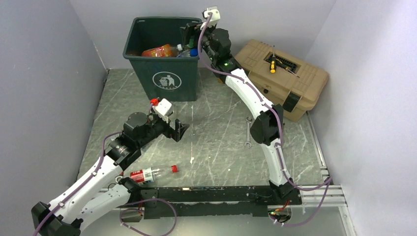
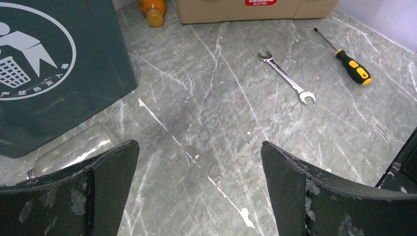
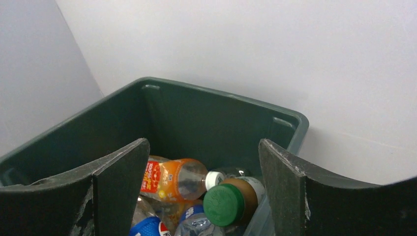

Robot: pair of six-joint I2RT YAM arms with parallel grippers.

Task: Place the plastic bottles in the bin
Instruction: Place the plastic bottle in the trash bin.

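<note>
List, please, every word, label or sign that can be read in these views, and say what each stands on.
"ELECTRIC": white letters on the red sticker of the toolbox; the line above is cut off.
No words: white litter symbol on the bin.
Chinese characters beneath it: too small to read.
Label of the orange bottle in the bin: blurred.
Label of the red-labelled bottle on the table: too small.

You have the dark green bin (image 1: 167, 81) upright at upper centre of the top view, open, with a white litter symbol on its front. Inside it lie an orange bottle (image 3: 173, 179), a green-capped bottle (image 3: 230, 202) and a blue-labelled bottle (image 3: 147, 229). A red-labelled bottle (image 1: 150, 173) with a red cap lies on the desk (image 1: 216, 142) at lower left. A clear bottle (image 2: 74, 150) lies just beside the bin's base.
</note>
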